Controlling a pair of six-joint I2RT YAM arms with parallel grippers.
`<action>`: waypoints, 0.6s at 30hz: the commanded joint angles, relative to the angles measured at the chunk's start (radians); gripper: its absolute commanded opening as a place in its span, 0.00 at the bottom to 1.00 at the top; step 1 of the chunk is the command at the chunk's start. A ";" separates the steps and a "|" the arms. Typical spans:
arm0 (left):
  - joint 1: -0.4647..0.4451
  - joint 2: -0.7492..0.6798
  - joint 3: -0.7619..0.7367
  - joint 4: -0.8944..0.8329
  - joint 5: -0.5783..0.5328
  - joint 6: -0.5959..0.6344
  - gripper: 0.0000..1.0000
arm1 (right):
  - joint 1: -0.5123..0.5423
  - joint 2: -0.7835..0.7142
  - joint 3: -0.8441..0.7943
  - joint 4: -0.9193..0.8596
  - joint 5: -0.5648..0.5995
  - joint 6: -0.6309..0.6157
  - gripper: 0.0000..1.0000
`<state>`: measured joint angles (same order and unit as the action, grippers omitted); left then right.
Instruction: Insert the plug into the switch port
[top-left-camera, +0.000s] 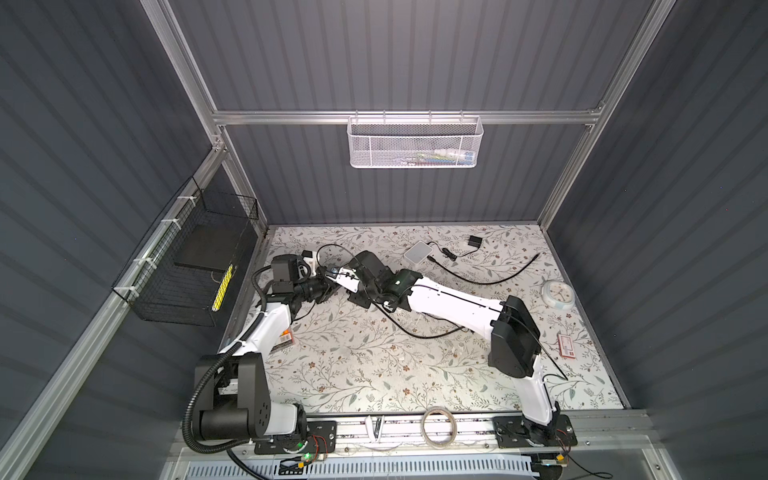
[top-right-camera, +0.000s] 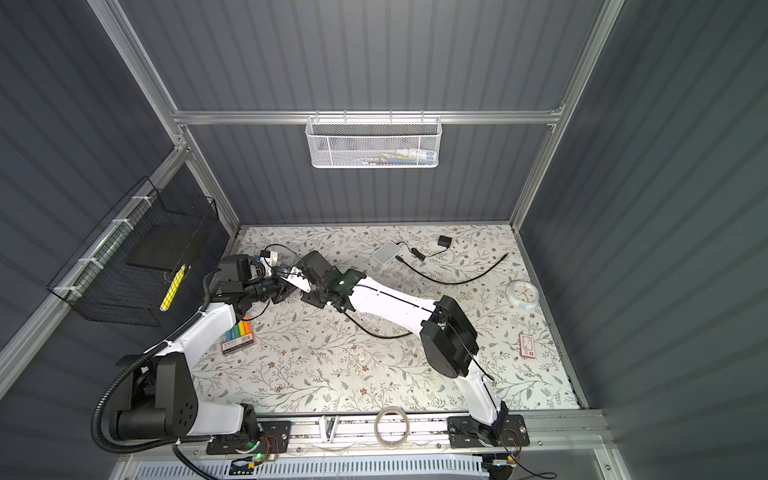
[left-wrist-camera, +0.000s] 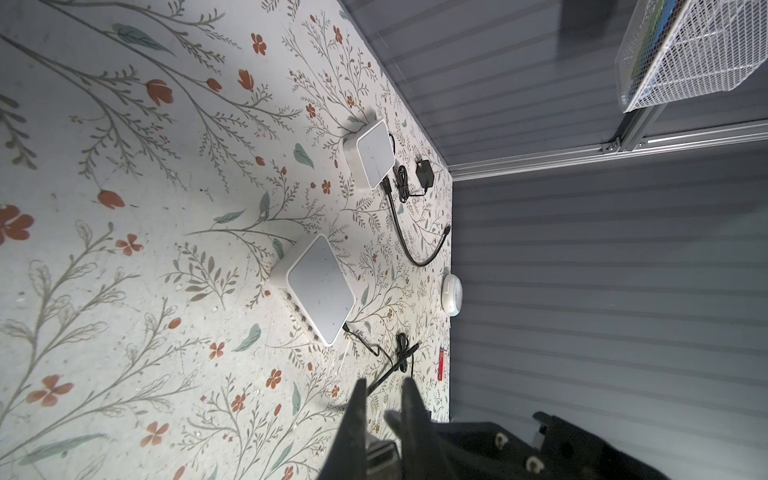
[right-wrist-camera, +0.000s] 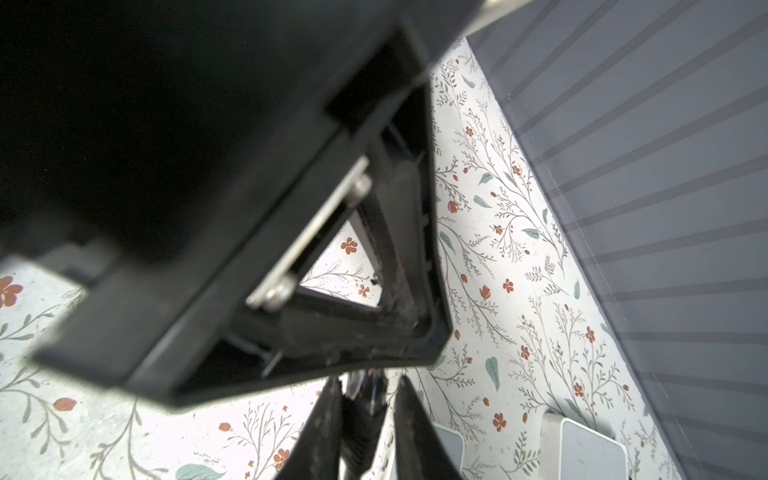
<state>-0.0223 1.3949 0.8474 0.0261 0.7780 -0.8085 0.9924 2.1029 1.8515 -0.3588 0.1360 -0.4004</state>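
Both grippers meet at the far left of the table. A small grey plug (left-wrist-camera: 380, 453) sits deep between the fingers of my left gripper (left-wrist-camera: 384, 384), which is shut on it. My right gripper (right-wrist-camera: 370, 380) reaches across to it, and its narrow jaws flank the plug's black boot (right-wrist-camera: 359, 419), with a sliver of gap at one finger. A white switch (left-wrist-camera: 320, 286) lies close by with ports along its side (right-wrist-camera: 390, 440); in both top views my right arm hides it. A second white switch (top-left-camera: 417, 251) lies at the back. The black cable (top-left-camera: 415, 334) trails under my right arm.
A black adapter (top-left-camera: 473, 241) and a loose black cable (top-left-camera: 511, 270) lie at the back right. A round clock (top-left-camera: 558, 294) and a red box (top-left-camera: 566, 345) sit at the right edge, a marker box (top-right-camera: 237, 334) by my left arm, and a tape roll (top-left-camera: 438, 426) on the front rail.
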 joint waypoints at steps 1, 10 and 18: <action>0.004 -0.007 -0.006 0.010 0.037 -0.010 0.00 | -0.001 0.023 -0.023 0.004 0.060 0.003 0.21; 0.008 -0.008 -0.011 0.006 0.031 -0.004 0.08 | -0.001 -0.001 -0.048 0.021 0.072 0.015 0.04; 0.028 -0.036 -0.028 0.023 0.017 0.021 0.34 | -0.022 -0.032 -0.069 0.012 0.029 0.085 0.02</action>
<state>-0.0044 1.3922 0.8333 0.0307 0.7780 -0.8070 0.9817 2.1010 1.7981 -0.3218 0.1707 -0.3588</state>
